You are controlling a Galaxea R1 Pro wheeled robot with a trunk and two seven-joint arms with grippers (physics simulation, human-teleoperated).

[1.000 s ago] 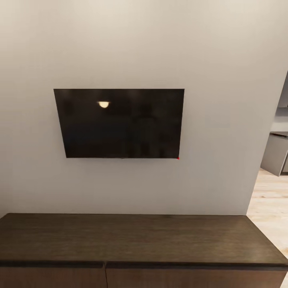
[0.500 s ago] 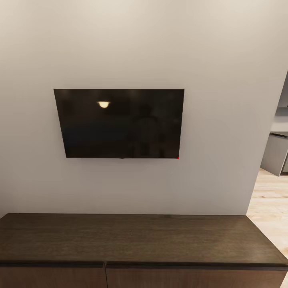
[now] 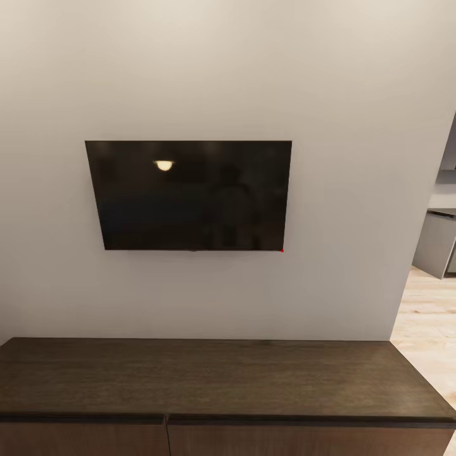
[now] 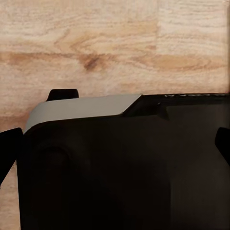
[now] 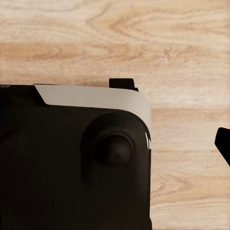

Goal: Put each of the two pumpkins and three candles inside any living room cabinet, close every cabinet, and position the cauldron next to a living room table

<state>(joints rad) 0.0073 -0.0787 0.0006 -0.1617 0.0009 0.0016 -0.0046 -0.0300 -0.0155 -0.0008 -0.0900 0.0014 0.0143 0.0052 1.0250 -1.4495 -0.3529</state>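
Note:
The cabinet [image 3: 221,380], a long low dark-brown wooden unit, stands against the wall right in front of me. Its flat top is bare, and the top edges of two drawer fronts [image 3: 253,440] sit flush. The pumpkins, candles, cauldron and table are out of view. My left gripper [image 4: 115,148] hangs over the light wood floor [image 4: 115,43] and my own black and grey base [image 4: 124,163]. Its fingertips [image 4: 7,148] are spread to the frame edges with nothing between them. My right gripper [image 5: 115,143] hangs the same way, one fingertip [image 5: 224,143] far to the side.
A black TV [image 3: 190,195] hangs on the pale wall [image 3: 221,69] above the cabinet. To the right of the wall's end, light plank floor [image 3: 427,329] leads to a grey kitchen unit [image 3: 437,244].

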